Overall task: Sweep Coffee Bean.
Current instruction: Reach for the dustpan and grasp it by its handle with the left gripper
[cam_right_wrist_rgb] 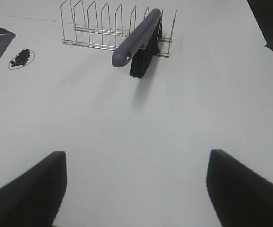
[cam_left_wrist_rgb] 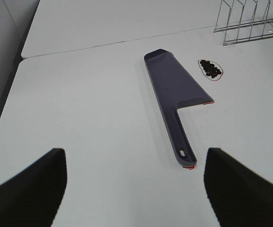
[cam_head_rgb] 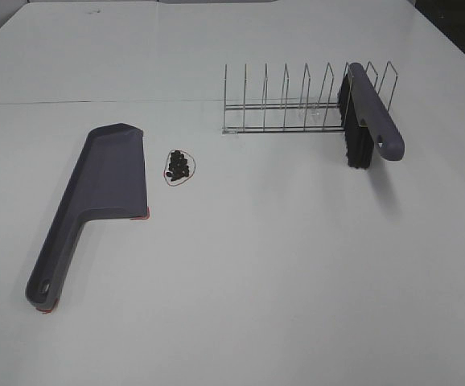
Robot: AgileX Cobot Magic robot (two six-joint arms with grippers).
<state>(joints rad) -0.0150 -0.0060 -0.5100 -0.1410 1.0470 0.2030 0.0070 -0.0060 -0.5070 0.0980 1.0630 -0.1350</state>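
A small pile of dark coffee beans point(cam_head_rgb: 179, 166) lies inside a thin red wire loop on the white table, just right of the grey dustpan point(cam_head_rgb: 104, 181). The beans point(cam_left_wrist_rgb: 210, 69) and dustpan point(cam_left_wrist_rgb: 174, 90) also show in the left wrist view, and the beans point(cam_right_wrist_rgb: 20, 57) in the right wrist view. A grey brush with black bristles point(cam_head_rgb: 367, 121) rests in the wire rack point(cam_head_rgb: 297, 104); it also shows in the right wrist view point(cam_right_wrist_rgb: 139, 40). My left gripper point(cam_left_wrist_rgb: 134, 189) is open and empty, well short of the dustpan handle. My right gripper point(cam_right_wrist_rgb: 136, 189) is open and empty, well short of the brush. Neither gripper shows in the exterior view.
The dustpan handle point(cam_head_rgb: 51, 265) points toward the near left of the table. The wire rack point(cam_right_wrist_rgb: 113, 28) stands at the back right. A seam between tabletops point(cam_head_rgb: 96, 102) runs across the back. The table's left edge point(cam_left_wrist_rgb: 9, 99) shows in the left wrist view.
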